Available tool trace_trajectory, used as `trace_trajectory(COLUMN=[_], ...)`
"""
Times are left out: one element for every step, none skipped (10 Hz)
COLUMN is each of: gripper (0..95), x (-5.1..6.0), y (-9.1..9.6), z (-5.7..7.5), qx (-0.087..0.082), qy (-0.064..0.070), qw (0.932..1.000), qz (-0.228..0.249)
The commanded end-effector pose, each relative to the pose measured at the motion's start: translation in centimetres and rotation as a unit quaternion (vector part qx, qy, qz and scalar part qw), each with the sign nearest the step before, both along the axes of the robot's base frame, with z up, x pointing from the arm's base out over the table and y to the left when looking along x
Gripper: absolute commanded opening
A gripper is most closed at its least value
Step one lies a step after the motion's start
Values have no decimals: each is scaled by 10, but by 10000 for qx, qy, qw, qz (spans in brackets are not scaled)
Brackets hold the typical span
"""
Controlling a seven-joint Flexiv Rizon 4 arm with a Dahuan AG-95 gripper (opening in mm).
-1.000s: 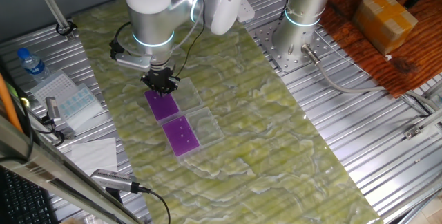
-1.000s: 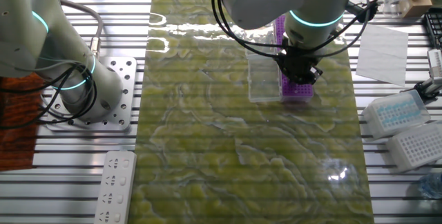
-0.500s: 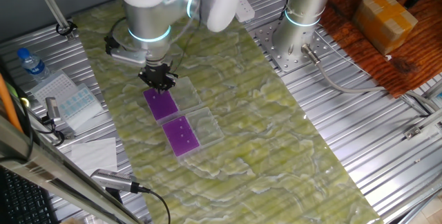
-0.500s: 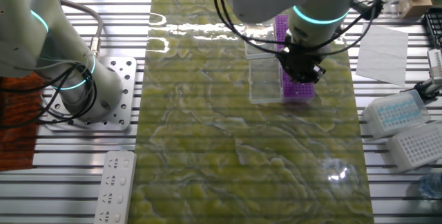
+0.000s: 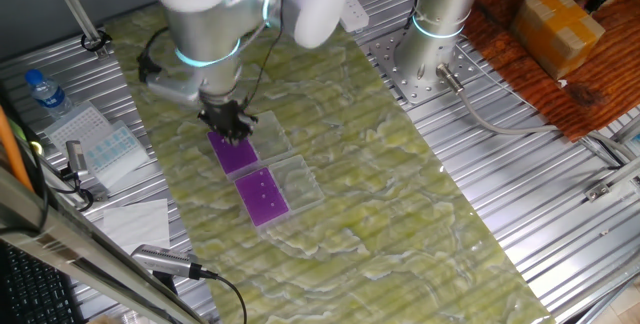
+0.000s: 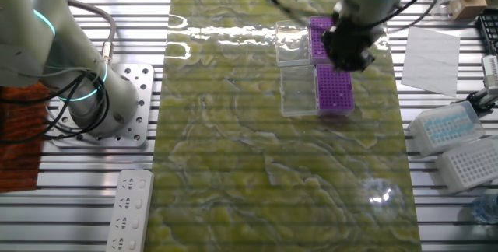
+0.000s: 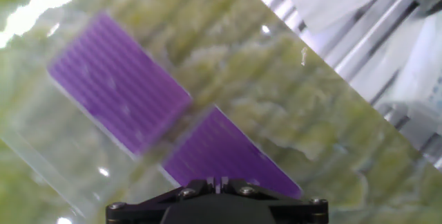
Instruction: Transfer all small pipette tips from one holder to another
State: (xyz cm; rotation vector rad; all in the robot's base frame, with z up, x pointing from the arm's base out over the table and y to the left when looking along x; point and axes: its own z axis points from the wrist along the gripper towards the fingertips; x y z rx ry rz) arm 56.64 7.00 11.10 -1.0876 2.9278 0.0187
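Two blurred purple racks [image 7: 119, 82] on green mat [image 7: 228, 58], tool [image 7: 217, 200] at bottom edge

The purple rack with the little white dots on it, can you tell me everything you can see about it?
The purple rack is a flat rectangle with a bright violet top, sitting in a clear see-through plastic box whose open lid lies beside it. A few tiny pale dots, the small pipette tips, show on its top. It lies level on the yellow-green marbled mat, end to end with a second purple rack. The gripper hangs over that other rack, not this one. Nothing touches its top.
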Motion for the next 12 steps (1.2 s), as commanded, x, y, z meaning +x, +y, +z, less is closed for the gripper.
trace_trajectory(gripper=[0,0,0,0,0,0,0,0,0,0,0,0], x=[4,4,3,3,3,1,0,-1,-1,-2,-1,0], y=[56,68,90,96,100,113,118,122,124,127,131,132], z=[0,-2,-9,-11,-13,-17,-18,-20,-20,-21,-22,-23], qx=[20,26,35,44,47,55,60,73,75,81,83,88], qy=[-1,-5,-47,-61,-72,-84,-90,-97,-99,-101,-105,-117], qw=[9977,9966,9943,9937,9932,9915,9907,9901,9898,9892,9886,9882], qz=[-675,-819,-1065,-1117,-1162,-1298,-1354,-1398,-1420,-1462,-1502,-1522])
